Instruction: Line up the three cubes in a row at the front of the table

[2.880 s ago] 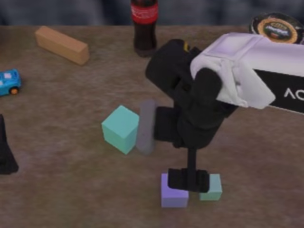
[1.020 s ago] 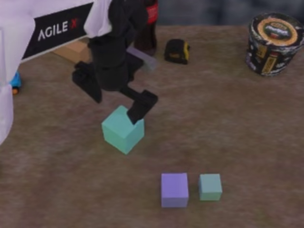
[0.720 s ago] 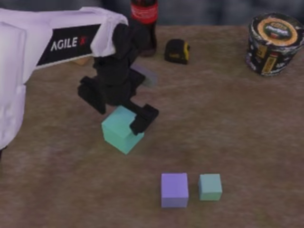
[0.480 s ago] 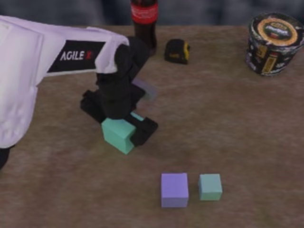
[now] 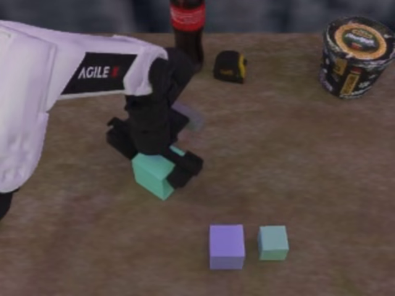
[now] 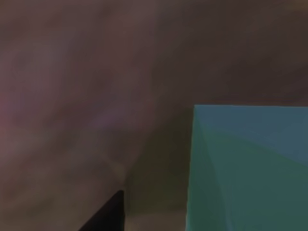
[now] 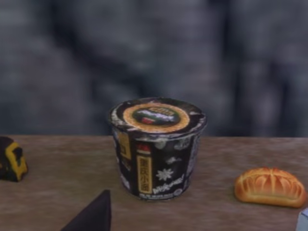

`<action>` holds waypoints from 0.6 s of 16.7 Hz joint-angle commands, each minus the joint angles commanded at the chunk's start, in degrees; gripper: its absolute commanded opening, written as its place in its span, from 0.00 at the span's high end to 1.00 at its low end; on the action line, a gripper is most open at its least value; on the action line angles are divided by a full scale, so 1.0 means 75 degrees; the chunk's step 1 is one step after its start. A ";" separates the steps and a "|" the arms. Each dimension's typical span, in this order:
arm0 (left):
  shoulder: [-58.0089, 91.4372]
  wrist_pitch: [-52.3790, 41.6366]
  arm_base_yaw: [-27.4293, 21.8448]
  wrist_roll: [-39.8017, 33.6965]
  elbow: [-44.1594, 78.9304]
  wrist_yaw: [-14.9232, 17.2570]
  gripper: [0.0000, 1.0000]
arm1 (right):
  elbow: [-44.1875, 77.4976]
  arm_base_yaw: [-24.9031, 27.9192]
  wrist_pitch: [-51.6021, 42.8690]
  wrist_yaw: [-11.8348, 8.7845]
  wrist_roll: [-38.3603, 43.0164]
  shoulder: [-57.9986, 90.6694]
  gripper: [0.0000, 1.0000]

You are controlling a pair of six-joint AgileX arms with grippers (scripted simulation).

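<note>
Left gripper [image 5: 155, 155]: centre-left of the top view, lowered over the large teal cube [image 5: 154, 175], one black finger on the cube's upper-left side and the other on its lower-right side; jaws set about the cube's width, though whether the pads actually press its faces cannot be told from these views. Left wrist view: a teal face of the same cube [image 6: 248, 168] fills the lower right of the frame, one dark fingertip [image 6: 107, 214] at the bottom edge, apart from it. Left arm: white casing with black lettered panel, entering from the left edge of the top view. Large teal cube: resting on the table [image 5: 308, 160], left of centre, well apart from the other two cubes. Lavender purple cube [image 5: 226, 246]: lower centre of the frame, near the front edge. Small pale teal cube [image 5: 273, 242]: just beside it on the right, a narrow gap between (the pair sit roughly level with each other). Further items along the top of the frame: cola bottle [image 5: 186, 28] at upper centre, black-and-yellow tape measure [image 5: 229, 66] to its right, instant noodle cup [image 5: 357, 55] at upper right. Right gripper: outside the top view; its wrist view shows the noodle cup, a bread roll [image 7: 271, 186] at lower right, and one dark fingertip [image 7: 94, 215] at the bottom edge.
</note>
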 joint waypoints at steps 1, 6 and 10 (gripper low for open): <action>0.0000 0.0000 0.0000 0.0000 0.0000 0.0000 0.38 | 0.0000 0.0000 0.0000 0.0000 0.0000 0.0000 0.00; 0.0000 0.0000 0.0000 0.0000 0.0000 0.0000 0.75 | 0.0000 0.0000 0.0000 0.0000 0.0000 0.0000 0.00; 0.0000 0.0000 0.0000 0.0000 0.0000 0.0000 1.00 | 0.0000 0.0000 0.0000 0.0000 0.0000 0.0000 0.00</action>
